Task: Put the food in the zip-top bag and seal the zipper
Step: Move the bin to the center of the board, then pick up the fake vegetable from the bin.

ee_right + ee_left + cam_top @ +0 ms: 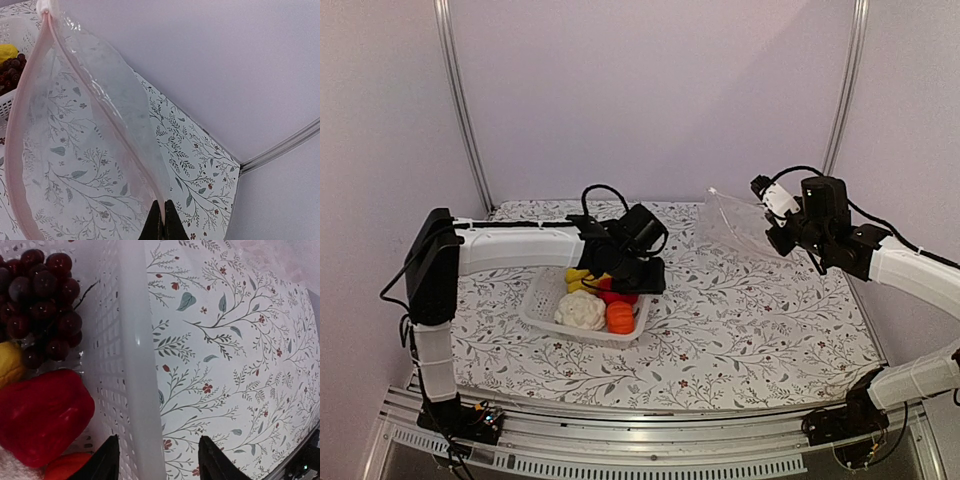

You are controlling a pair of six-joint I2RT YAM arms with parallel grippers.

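A: Where is the bag (735, 222) being kept, and how is it being gripped?

B: It is being held up above the far right of the desk (750, 320), well apart from the basket (535, 300). The right end effector (162, 220) is being pressed together on the mouth edge, pinching the pink zipper (10, 145) on one side only. The mouth is being left gaping.

A: How is it being expected to handle?

B: It is being judged very light, limp and slippery, a clear crinkly film. The stiffer zipper strip is being judged the safest place for a hold.

A: And the food (600, 300)?

B: It is being carried in the white lattice basket: knobbly dark grapes (40, 300), a glossy red piece (40, 415), a yellow piece (10, 365), an orange piece (620, 318) and a bumpy white cauliflower (580, 310). All are being judged light and rigid. The left end effector (160, 460) is being held spread, its 2 fingers straddling the basket's rim, with nothing pinched.
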